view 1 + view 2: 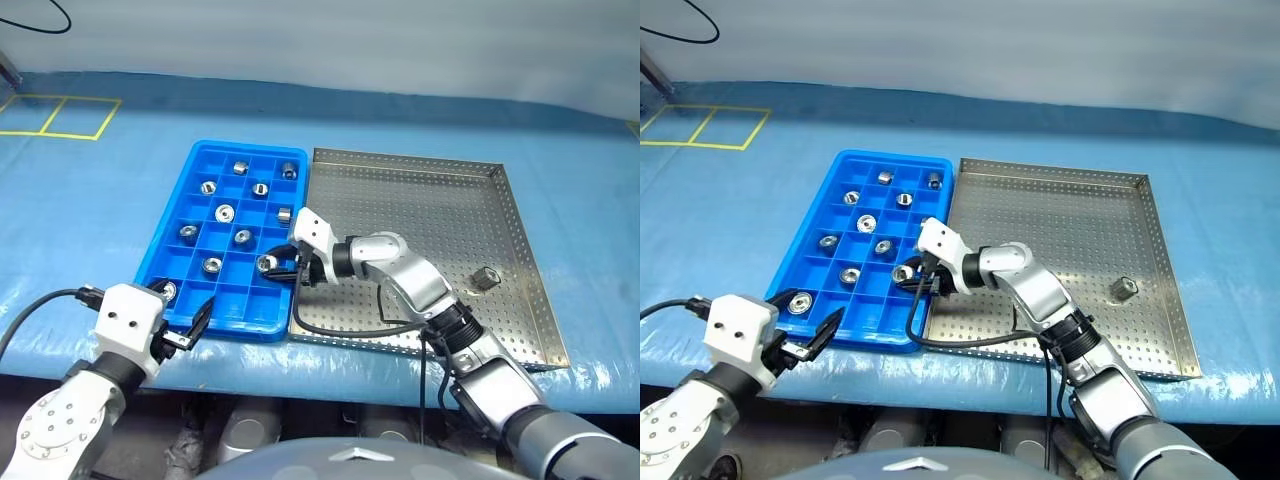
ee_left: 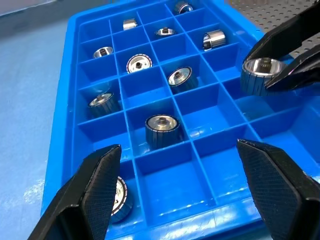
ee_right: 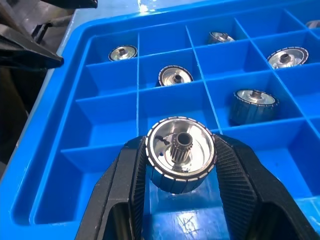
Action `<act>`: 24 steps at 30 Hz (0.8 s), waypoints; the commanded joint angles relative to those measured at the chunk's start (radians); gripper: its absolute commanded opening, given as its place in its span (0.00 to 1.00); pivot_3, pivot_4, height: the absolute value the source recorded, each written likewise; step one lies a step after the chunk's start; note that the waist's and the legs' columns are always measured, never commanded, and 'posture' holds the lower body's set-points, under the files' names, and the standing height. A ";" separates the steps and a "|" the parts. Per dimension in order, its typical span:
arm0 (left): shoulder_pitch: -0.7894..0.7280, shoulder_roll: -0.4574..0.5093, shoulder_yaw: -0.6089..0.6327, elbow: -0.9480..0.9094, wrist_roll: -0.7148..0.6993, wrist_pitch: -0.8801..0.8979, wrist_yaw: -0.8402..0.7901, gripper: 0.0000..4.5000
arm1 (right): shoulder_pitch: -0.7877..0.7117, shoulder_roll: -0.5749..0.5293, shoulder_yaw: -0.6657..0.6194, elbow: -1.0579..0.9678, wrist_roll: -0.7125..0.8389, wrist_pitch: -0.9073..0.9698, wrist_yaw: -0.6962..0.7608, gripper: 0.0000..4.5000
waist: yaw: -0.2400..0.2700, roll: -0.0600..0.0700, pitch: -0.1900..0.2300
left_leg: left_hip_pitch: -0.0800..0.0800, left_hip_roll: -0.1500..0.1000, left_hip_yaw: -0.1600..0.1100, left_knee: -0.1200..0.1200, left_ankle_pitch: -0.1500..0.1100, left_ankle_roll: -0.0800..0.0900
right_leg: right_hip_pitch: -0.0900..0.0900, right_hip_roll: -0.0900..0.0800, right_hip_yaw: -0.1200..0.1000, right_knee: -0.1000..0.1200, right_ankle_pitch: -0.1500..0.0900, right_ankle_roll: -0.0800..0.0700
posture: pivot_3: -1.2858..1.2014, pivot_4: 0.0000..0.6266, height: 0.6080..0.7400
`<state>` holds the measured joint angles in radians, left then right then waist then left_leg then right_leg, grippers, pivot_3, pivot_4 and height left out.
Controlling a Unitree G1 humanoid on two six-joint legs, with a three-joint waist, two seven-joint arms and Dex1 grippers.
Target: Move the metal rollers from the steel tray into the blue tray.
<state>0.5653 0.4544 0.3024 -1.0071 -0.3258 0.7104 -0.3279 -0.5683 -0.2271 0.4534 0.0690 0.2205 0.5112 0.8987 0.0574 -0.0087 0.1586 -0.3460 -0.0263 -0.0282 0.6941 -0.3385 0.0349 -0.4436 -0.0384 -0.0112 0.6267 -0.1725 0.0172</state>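
Right gripper (image 1: pixel 277 266) clenched on a metal roller (image 3: pixel 180 160) above the blue tray (image 1: pixel 203 153), left gripper (image 1: pixel 187 325) released at the tray's seven o'clock corner, one roller (image 1: pixel 486 277) on the steel tray (image 1: pixel 420 160) at three o'clock

Metal rollers: twelve. Ten lying in compartments of the blue tray (image 1: pixel 203 160), e.g. (image 1: pixel 225 212); one held in the right claw (image 1: pixel 276 266); one lying on the steel tray (image 1: pixel 487 278).
Blue tray: one.
Steel tray (image 1: pixel 420 170): one.
Claws: two; left claw (image 1: pixel 185 330).
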 commanded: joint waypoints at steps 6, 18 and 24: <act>-0.061 0.032 -0.001 -0.025 -0.021 0.025 -0.013 0.90 | 0.015 0.017 -0.057 -0.033 0.007 -0.032 -0.031 0.73 | -0.008 0.000 0.000 | 0.000 0.000 -0.002 -0.001 0.001 -0.001 | 0.001 0.001 -0.001 0.000 0.000 -0.001 | 0.57 0.24 1.00; -0.348 0.024 -0.193 0.107 -0.045 0.031 -0.041 0.90 | 0.111 -0.133 -0.339 -0.228 -0.040 0.051 -0.278 0.73 | -0.019 0.001 0.000 | 0.000 -0.001 -0.003 -0.002 0.001 -0.001 | 0.001 0.000 -0.001 -0.001 0.001 0.002 | 0.52 0.24 1.00; -0.611 -0.012 -0.358 0.276 -0.022 -0.002 -0.073 0.90 | 0.231 -0.304 -0.467 -0.297 -0.095 0.151 -0.375 0.73 | -0.052 0.001 0.000 | -0.001 -0.002 0.000 -0.001 0.001 0.001 | 0.001 -0.002 0.001 -0.001 0.002 0.004 | 0.47 0.24 1.00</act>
<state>-0.0117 0.4528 -0.0196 -0.7518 -0.3546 0.7430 -0.3831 -0.3512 -0.5073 0.0321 -0.1650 0.1395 0.6421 0.5509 0.0057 -0.0074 0.1582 -0.3472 -0.0280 -0.0279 0.6928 -0.3381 0.0359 -0.4435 -0.0405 -0.0100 0.6254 -0.1697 0.0216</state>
